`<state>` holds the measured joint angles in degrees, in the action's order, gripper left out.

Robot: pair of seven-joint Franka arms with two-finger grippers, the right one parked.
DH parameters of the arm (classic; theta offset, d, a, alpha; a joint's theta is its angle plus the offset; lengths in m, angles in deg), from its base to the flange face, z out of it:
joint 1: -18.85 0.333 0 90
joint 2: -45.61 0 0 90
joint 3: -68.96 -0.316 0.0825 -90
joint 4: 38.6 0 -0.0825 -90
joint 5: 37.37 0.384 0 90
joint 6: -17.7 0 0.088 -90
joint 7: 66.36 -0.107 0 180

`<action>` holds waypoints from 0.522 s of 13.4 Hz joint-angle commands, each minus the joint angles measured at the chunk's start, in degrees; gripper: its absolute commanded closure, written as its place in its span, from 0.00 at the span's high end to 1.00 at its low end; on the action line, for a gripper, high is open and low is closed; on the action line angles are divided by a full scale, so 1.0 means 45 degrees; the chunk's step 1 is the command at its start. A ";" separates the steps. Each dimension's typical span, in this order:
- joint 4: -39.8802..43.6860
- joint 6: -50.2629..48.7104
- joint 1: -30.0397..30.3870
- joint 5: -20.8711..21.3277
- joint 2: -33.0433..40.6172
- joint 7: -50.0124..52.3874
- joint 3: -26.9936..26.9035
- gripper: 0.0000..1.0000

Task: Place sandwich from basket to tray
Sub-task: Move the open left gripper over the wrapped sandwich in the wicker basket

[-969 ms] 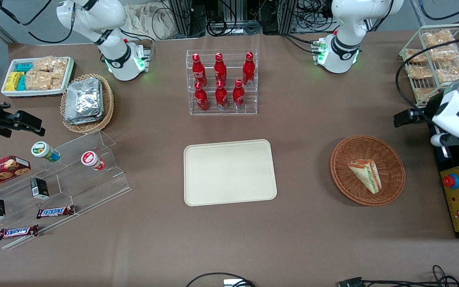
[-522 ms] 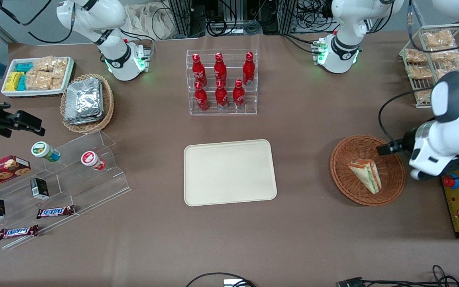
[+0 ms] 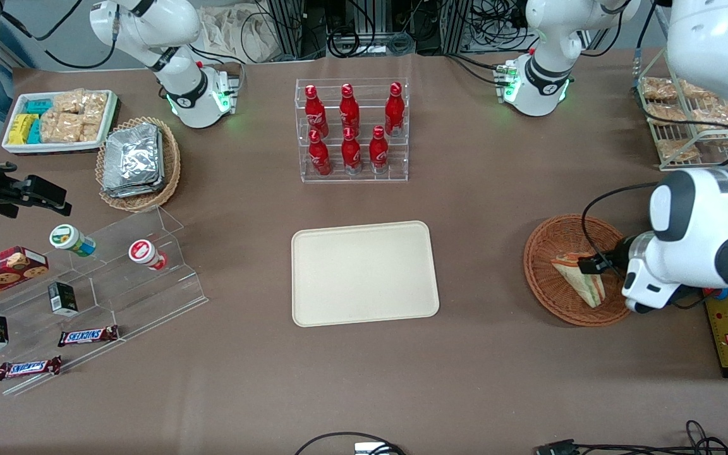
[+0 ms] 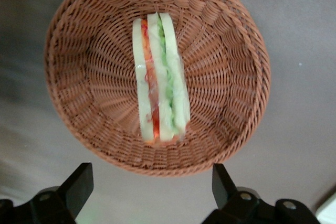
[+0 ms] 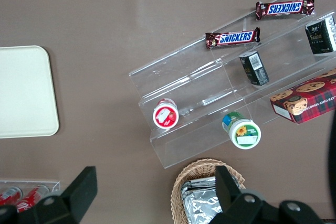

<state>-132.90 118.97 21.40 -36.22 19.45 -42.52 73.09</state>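
Observation:
The sandwich point(image 3: 582, 278) point(image 4: 159, 80), a pale wedge with red, orange and green layers, lies in the round reddish-brown wicker basket point(image 3: 550, 287) point(image 4: 79, 56) toward the working arm's end of the table. My left gripper point(image 4: 152, 183) hangs above the basket, open wide with nothing between its fingers point(image 4: 79, 182). In the front view the arm's white wrist point(image 3: 651, 278) covers the basket's edge and leaves the fingers in view. The cream tray point(image 3: 364, 273) point(image 5: 23, 93) lies flat at the table's middle with nothing on it.
An acrylic rack of red bottles point(image 3: 351, 129) stands farther from the front camera than the tray. A wire rack of snack packs point(image 3: 680, 120) and a yellow control box point(image 3: 727, 322) sit beside the working arm. A foil-packet basket point(image 3: 138, 163) and an acrylic snack stand point(image 3: 105, 284) lie toward the parked arm's end.
The left arm has swung down from beside the wire rack toward the front camera and over the basket's edge. The sandwich, basket and tray have not moved.

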 commanded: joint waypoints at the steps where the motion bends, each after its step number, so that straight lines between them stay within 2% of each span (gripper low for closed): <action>1: 0.0174 0.0597 0.0057 0.0059 -0.0688 0.0230 -0.0135 1.00; 7: -0.0353 0.2044 0.0038 0.0000 -0.1508 0.0230 -0.0254 1.00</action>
<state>-133.52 126.47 21.48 -36.25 13.08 -42.30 71.88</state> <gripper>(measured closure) 0.000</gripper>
